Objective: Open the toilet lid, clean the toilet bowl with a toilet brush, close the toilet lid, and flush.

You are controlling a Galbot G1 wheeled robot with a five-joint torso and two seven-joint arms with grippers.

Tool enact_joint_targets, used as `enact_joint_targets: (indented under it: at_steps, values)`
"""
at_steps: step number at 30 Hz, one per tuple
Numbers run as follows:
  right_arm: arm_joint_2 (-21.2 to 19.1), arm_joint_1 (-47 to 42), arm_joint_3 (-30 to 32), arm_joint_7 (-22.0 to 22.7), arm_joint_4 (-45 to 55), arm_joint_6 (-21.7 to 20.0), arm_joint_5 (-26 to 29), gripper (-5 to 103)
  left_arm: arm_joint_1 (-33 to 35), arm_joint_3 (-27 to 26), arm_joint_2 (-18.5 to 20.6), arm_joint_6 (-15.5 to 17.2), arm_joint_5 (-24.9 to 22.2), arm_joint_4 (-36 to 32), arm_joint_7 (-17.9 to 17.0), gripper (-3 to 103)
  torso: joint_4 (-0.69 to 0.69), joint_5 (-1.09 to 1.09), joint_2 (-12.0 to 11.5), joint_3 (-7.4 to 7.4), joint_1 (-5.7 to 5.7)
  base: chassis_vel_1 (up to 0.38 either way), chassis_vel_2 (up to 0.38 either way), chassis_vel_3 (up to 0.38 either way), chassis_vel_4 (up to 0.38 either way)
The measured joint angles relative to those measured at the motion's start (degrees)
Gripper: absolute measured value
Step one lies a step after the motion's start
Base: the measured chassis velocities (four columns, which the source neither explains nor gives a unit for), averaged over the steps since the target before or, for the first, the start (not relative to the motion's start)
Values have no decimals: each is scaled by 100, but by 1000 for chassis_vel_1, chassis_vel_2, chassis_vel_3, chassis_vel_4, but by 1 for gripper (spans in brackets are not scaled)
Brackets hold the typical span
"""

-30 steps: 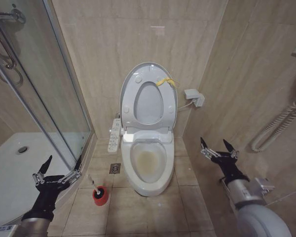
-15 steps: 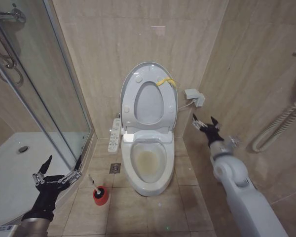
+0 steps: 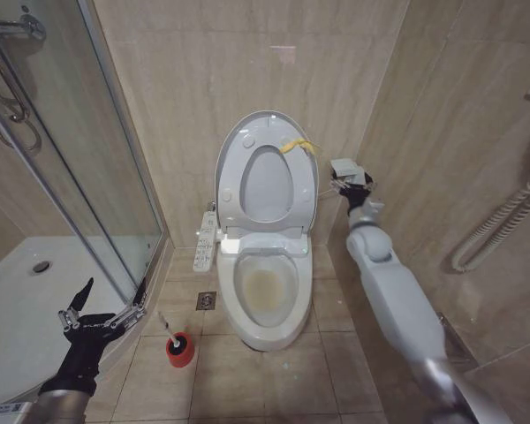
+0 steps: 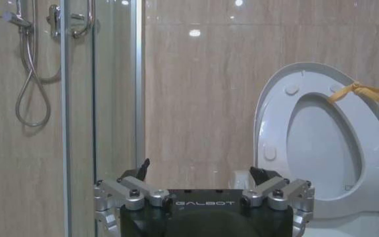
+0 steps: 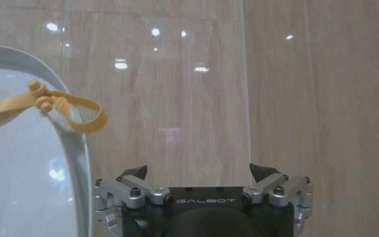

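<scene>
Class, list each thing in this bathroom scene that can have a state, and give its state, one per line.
toilet lid: raised upright against the wall
toilet bowl: uncovered, stained yellowish-brown
toilet brush: standing in its red holder
left gripper: open, low beside the shower glass
right gripper: open, up near the lid's yellow strap

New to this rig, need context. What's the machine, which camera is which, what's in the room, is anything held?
It is a wheeled robot with two arms. One picture looks down from its head; the other two look out from each wrist. The toilet lid stands open against the wall, above the stained toilet bowl. The toilet brush sits in its red holder on the floor. The left gripper waits open and empty near the shower glass. The right gripper is stretched out open beside the lid, near a wall box, holding nothing.
</scene>
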Motion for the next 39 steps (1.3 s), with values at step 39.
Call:
enact_joint_targets:
  at_steps: [39]
  values:
    - [358, 1093, -196, 360, -881, 432, -821, 100, 0, 0, 0, 0, 0, 0, 0, 100, -2, -1, 1, -1, 0, -32, 30, 30, -28]
